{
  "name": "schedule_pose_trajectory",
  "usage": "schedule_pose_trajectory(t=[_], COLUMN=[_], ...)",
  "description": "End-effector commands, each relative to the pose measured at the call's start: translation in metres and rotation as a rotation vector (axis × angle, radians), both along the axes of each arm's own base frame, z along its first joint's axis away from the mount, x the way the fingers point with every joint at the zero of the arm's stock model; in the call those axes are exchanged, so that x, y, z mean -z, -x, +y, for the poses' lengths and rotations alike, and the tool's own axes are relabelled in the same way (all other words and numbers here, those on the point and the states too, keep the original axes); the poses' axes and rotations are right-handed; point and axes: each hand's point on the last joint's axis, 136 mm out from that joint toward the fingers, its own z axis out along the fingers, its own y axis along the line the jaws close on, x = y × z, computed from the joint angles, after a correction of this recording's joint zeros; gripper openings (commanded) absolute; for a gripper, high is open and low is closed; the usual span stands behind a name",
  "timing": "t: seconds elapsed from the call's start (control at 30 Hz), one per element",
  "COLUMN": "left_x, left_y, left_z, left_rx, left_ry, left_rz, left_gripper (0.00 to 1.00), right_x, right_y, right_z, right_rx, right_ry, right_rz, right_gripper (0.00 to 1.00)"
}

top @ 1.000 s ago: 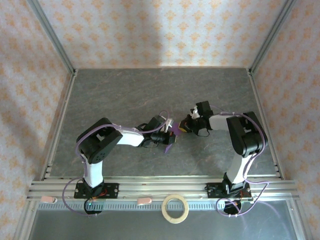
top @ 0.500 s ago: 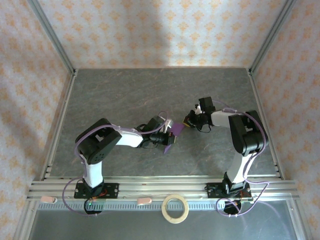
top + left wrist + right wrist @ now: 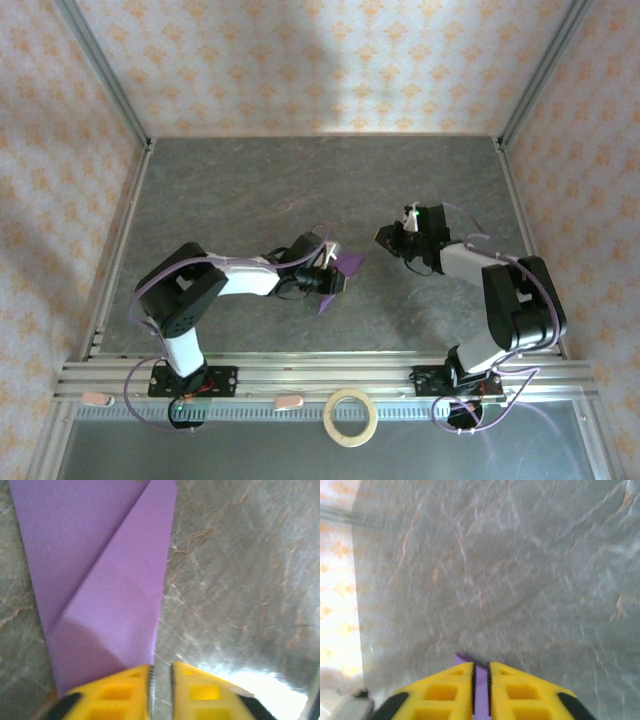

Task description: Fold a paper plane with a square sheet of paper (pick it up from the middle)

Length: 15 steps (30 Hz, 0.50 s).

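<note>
1. The paper [image 3: 347,264] lies near the middle of the table [image 3: 250,190], between the two grippers and closer to the left one.
2. From above it shows as two purple patches. One is just beyond the left gripper [image 3: 336,274], and a pointed one is on its near side. The gripper's body covers what lies between them.
3. In the left wrist view the paper [image 3: 100,570] rests flat on the table [image 3: 240,580] as a long strip. A diagonal crease runs from its far end down to its left edge, where one flap is folded over the layer below.
4. The left gripper [image 3: 160,672] holds its yellow fingers [image 3: 115,692] a narrow slot apart, with grey table showing through the gap, so it pinches nothing. The paper's right edge runs towards that slot, and its near end passes under the finger on the view's left. I cannot tell whether that finger touches the paper.
5. The right gripper [image 3: 388,238] faces the left one, with its tips turned towards the paper and a little apart from it in the top view.
6. In its own wrist view the right gripper [image 3: 481,672] also has its fingers [image 3: 535,695] slightly parted. A sliver of purple paper [image 3: 480,692] shows through the slot and peeks out past one tip. Contact cannot be judged.
7. A tan tape ring [image 3: 330,418] lies on the near ledge, between the two arm bases.
</note>
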Motion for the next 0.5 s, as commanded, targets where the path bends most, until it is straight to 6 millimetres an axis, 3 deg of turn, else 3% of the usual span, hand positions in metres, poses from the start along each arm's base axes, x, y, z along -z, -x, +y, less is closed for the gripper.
schedule_pose_trajectory(t=[0.0, 0.07, 0.17, 0.27, 0.47], left_x=[-0.050, -0.056, -0.040, -0.026, -0.012], left_y=[-0.019, -0.030, -0.042, -0.046, -0.041], left_z=[0.002, 0.015, 0.038, 0.048, 0.034], left_rx=[-0.068, -0.122, -0.201, -0.222, -0.142], left_ry=[0.072, 0.078, 0.043, 0.026, 0.053], left_rz=[-0.054, -0.069, -0.032, 0.003, 0.053], left_gripper=[0.29, 0.30, 0.31, 0.33, 0.37], right_x=[-0.006, -0.002, 0.004, 0.008, 0.015], right_y=[0.017, 0.028, 0.043, 0.052, 0.060], right_z=[0.009, 0.011, 0.018, 0.030, 0.034], right_rx=[-0.028, -0.039, -0.060, -0.089, -0.094], right_ry=[-0.066, -0.080, -0.091, -0.094, -0.090], right_rz=[-0.028, -0.018, 0.007, 0.020, 0.044], right_gripper=[0.24, 0.29, 0.33, 0.34, 0.36])
